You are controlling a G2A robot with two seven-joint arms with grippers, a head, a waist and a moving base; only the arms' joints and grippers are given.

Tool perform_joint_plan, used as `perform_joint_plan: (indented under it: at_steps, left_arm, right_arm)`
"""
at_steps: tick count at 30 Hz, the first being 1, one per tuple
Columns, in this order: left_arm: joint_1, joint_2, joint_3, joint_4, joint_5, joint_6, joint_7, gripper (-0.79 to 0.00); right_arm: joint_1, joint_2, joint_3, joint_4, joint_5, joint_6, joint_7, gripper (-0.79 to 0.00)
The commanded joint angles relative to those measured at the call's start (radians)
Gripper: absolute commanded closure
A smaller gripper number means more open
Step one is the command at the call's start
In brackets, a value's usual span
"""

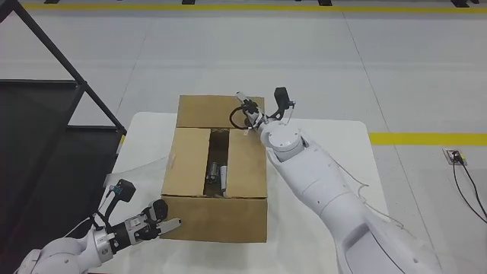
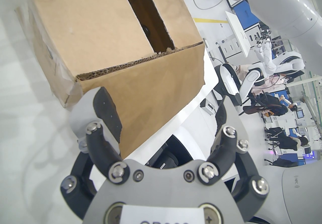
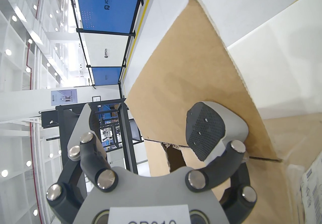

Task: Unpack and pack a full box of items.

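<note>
A brown cardboard box stands on the white table. Its two long flaps lie almost closed, and the dark gap between them shows several items. The far flap stands open, and the near flap hangs down the front. My right gripper is open at the far flap; one pad lies over the cardboard, the other finger past its edge. Low at the box's near left corner, my left gripper is open and holds nothing, also visible from above.
A black metal frame stands beside the table's left edge. A loose clear strip sticks out from the box's left side. Bare table lies to the right of the box. The table's near edge is close to the left gripper.
</note>
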Motion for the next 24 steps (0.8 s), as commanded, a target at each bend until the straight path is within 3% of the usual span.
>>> perform_joint_plan:
  at_steps: [1, 11, 19, 24]
  left_arm:
    - [0.000, 0.000, 0.000, 0.000, 0.000, 0.000, 0.000, -0.785]
    - [0.010, 0.001, 0.005, -0.012, 0.017, 0.011, 0.030, -0.785]
    - [0.026, 0.013, -0.019, -0.013, 0.001, -0.026, 0.021, -0.785]
    - [0.028, 0.016, -0.059, 0.012, -0.034, 0.027, 0.103, -0.785]
  right_arm:
    - [0.002, -0.005, 0.008, 0.008, 0.002, -0.035, -0.012, -0.785]
    - [0.010, -0.021, 0.042, 0.039, -0.018, -0.143, -0.061, -0.785]
    - [0.021, -0.035, 0.052, 0.055, -0.063, -0.105, -0.103, -0.785]
    - [0.022, -0.042, 0.064, 0.066, -0.072, -0.098, -0.105, -0.785]
